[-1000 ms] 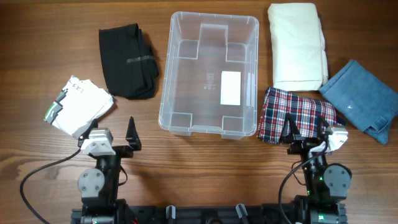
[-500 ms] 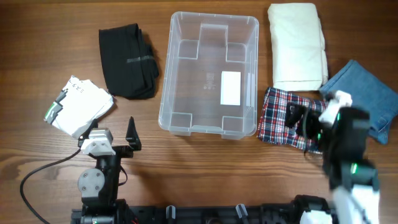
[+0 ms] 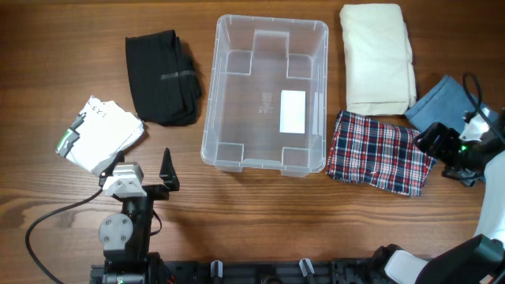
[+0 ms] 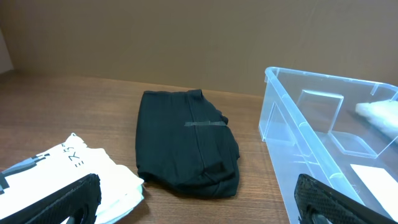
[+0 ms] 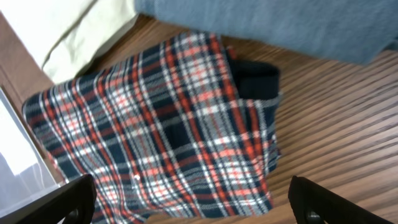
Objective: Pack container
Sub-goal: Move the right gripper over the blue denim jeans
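The wood-grain table (image 3: 260,225) is bearing everything. The clear, glossy, round-cornered plastic container (image 3: 211,110) is sitting mid-table toward the far edge, mouth facing up, its long axis running from near edge to far edge. A smooth cream fold (image 3: 377,57) is lying toward the far right corner. A soft black fold (image 3: 160,76) is lying left of the bin. A woven plaid fold (image 3: 377,151) is lying just beside its right wall. Denim (image 3: 442,106) is hugging the right edge. A white printed fold (image 3: 99,134) is lying toward the left edge. The right gripper (image 5: 199,202) is hanging over the plaid and the left gripper (image 4: 199,208) is sitting by the near edge, both with fingers spread and empty.

clear container (image 3: 264,95) – upright, empty, table ctr
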You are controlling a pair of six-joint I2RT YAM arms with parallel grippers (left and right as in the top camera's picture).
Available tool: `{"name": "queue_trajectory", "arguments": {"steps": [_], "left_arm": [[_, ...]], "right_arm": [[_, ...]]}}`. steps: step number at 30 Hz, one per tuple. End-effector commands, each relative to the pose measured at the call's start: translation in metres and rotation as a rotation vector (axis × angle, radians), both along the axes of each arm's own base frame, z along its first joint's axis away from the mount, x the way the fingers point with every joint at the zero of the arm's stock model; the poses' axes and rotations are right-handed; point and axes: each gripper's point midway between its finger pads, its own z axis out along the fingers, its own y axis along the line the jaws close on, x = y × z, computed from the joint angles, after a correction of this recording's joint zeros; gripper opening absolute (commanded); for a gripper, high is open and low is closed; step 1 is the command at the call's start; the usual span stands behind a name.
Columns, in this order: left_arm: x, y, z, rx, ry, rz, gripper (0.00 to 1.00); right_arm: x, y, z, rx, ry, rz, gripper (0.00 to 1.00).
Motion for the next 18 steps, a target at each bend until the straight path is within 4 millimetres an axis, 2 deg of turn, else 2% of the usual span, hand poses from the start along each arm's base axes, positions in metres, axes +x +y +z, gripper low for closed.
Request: {"name": "queue_trajectory", "arguments": {"steps": [1, 3, 8, 11, 16, 18], "left_arm": [[0.0, -0.003, -0.002, 0.018, 0.001, -0.016, 1.0], [0.0, -0.003, -0.002, 0.018, 0.001, -0.016, 1.0], [0.0, -0.003, -0.002, 0.018, 0.001, -0.016, 1.0], [0.0, -0.003, -0.002, 0.018, 0.001, -0.016, 1.0], [0.0, -0.003, -0.002, 0.018, 0.001, -0.016, 1.0], [0.0, -0.003, -0.002, 0.018, 0.001, -0.016, 1.0]], "right_arm": [[0.008, -0.012, 0.006, -0.022, -0.043, -0.017, 1.0], [0.01, -0.022, 0.007, -0.058, -0.042, -0.06, 1.0], [0.026, -0.023, 0.021, -0.052, -0.125, -0.041, 1.0], [0.032, -0.039, 0.043, -0.109, -0.151, -0.068, 1.0], [0.039, -0.069, 0.094, -0.196, -0.22, -0.158, 1.0], [0.038, -0.076, 0.1, -0.199, -0.234, -0.183, 1.0]]}}
